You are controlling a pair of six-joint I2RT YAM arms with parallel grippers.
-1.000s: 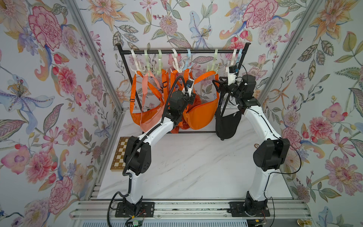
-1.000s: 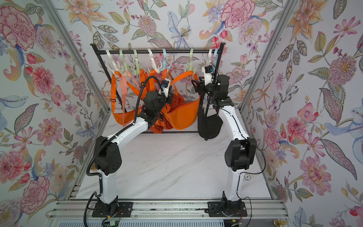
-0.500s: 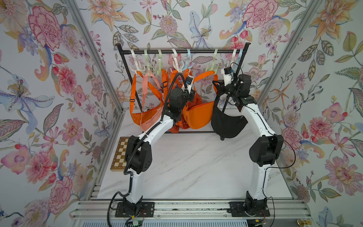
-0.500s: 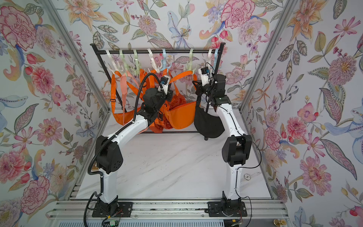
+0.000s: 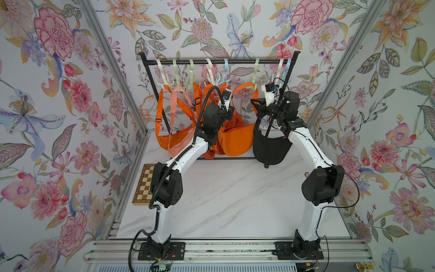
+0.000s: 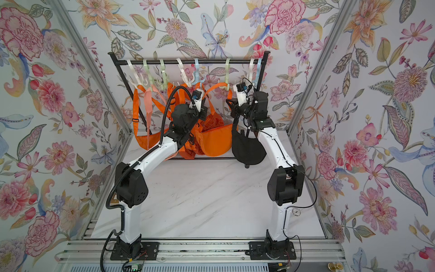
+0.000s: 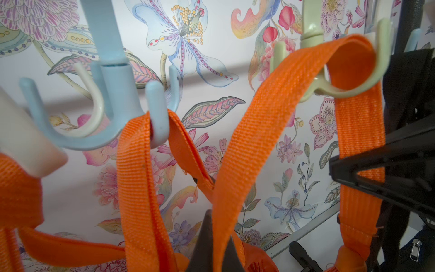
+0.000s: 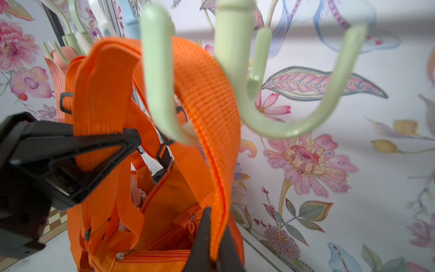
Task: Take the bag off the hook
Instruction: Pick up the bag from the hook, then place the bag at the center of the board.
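Hanging at the back of the tabletop (image 5: 235, 200) in both top views, the orange bag (image 5: 237, 141) has its strap (image 5: 241, 85) looped over the green hook (image 5: 257, 69), while the left wrist view shows the left fingers (image 7: 203, 237) closed on one leg of it and the right wrist view shows the right fingers (image 8: 202, 242) pinching the other.

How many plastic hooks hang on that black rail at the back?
8 hooks on the rail, end to end: white, green, green, white, blue, green, white, blue. The last two nearly touch; none looks hidden.
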